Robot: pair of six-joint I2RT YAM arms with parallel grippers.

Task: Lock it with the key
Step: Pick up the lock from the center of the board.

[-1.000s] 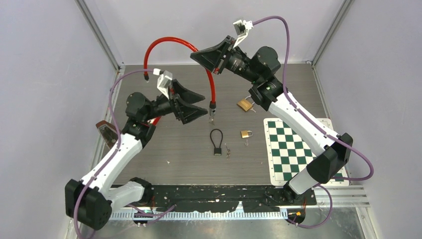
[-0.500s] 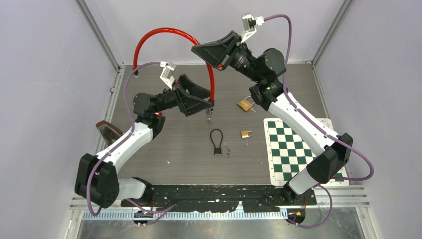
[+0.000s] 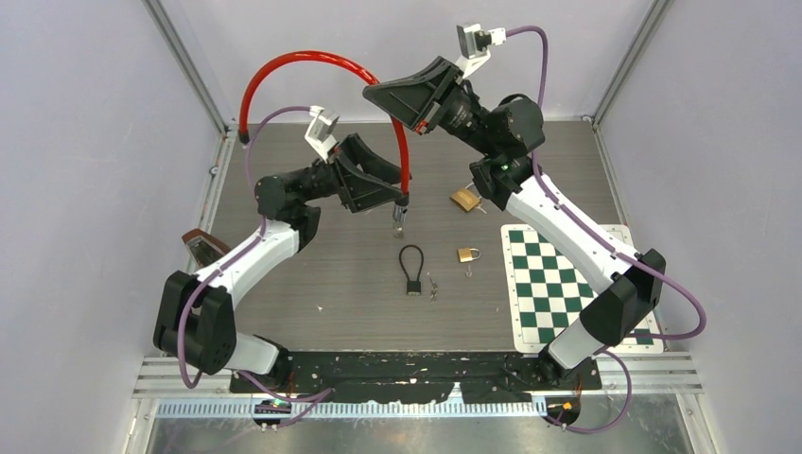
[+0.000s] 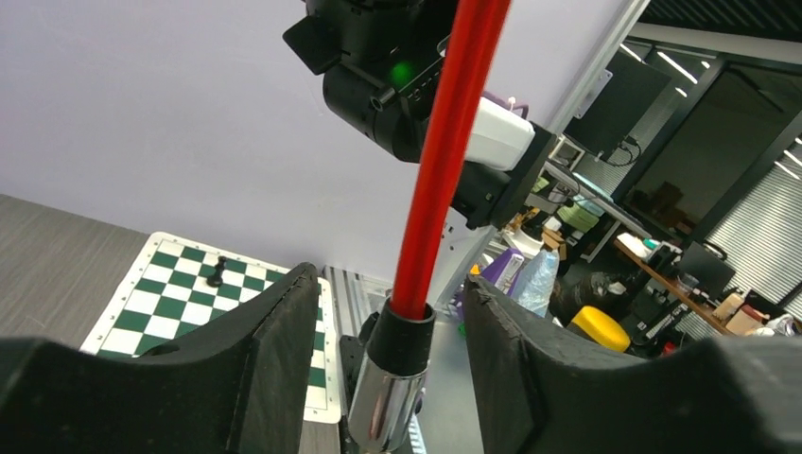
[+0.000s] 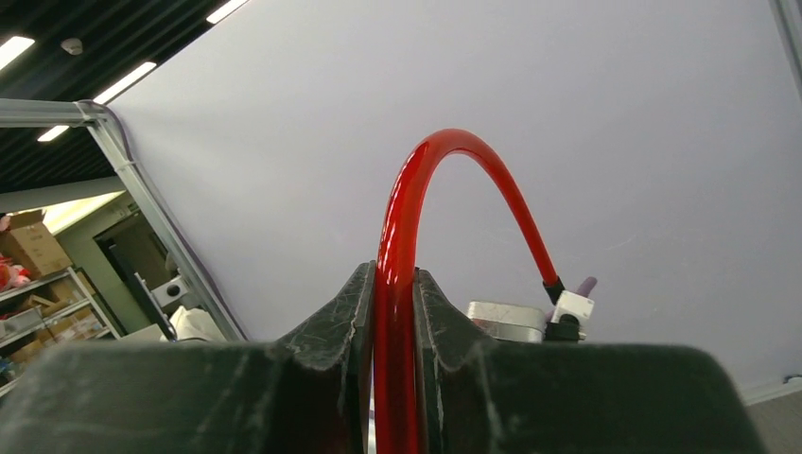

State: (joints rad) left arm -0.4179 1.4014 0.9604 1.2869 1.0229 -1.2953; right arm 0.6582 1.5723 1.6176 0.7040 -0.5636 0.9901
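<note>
A red cable lock arches high above the table. My right gripper is shut on its cable, seen between the fingers in the right wrist view. The cable's near end carries a black collar and chrome barrel, hanging well above the table; something small and metallic dangles under it. My left gripper is open with a jaw on each side of the barrel, not touching it. The cable's free end hangs at the far left.
A black cable lock lies mid-table with loose keys beside it. Two brass padlocks lie to the right. A green checkered mat covers the right side. A brown object sits at the left edge.
My left arm has swung up and right, bringing its open jaws around the chrome barrel. The right gripper rose slightly and the cable's free end moved left.
</note>
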